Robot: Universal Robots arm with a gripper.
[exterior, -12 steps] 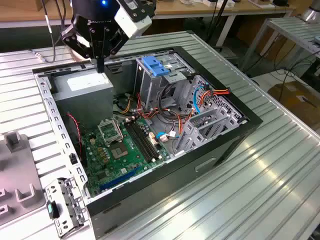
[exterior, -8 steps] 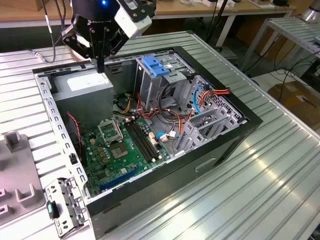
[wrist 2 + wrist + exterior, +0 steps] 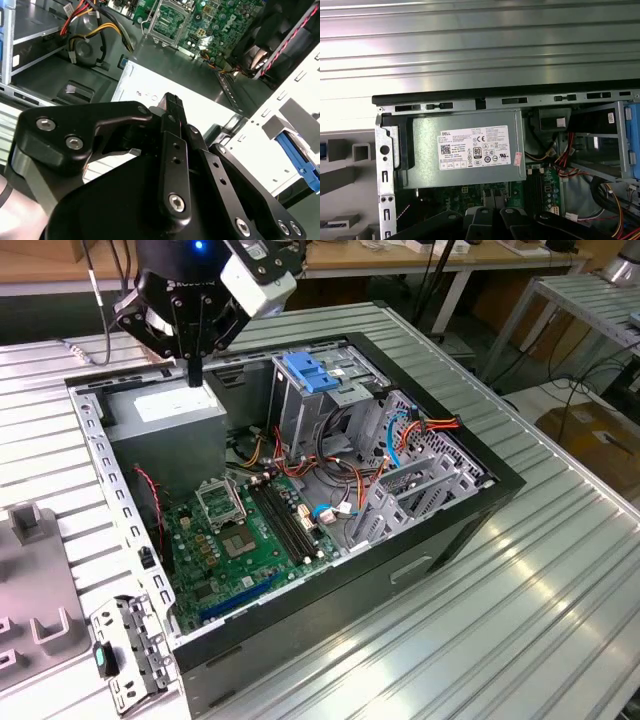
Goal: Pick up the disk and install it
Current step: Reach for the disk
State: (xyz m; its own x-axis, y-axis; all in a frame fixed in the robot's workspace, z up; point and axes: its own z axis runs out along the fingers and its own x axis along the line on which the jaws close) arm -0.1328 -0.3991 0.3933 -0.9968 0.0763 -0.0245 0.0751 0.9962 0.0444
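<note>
Disk [image 3: 298,161] is taken to be the blue-framed piece just outside the perforated wall of the computer case [image 3: 450,535], and it is not yet picked up. The gripper [image 3: 195,375] is closed on nothing and poised over the power supply [image 3: 170,412]. Pickup and installation are judged undone.

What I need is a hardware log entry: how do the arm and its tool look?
The tool is matte black: jointed link bars with silver bolt heads, narrowing to slim fingers. A blue light glows above it, and a white box is mounted beside.
</note>
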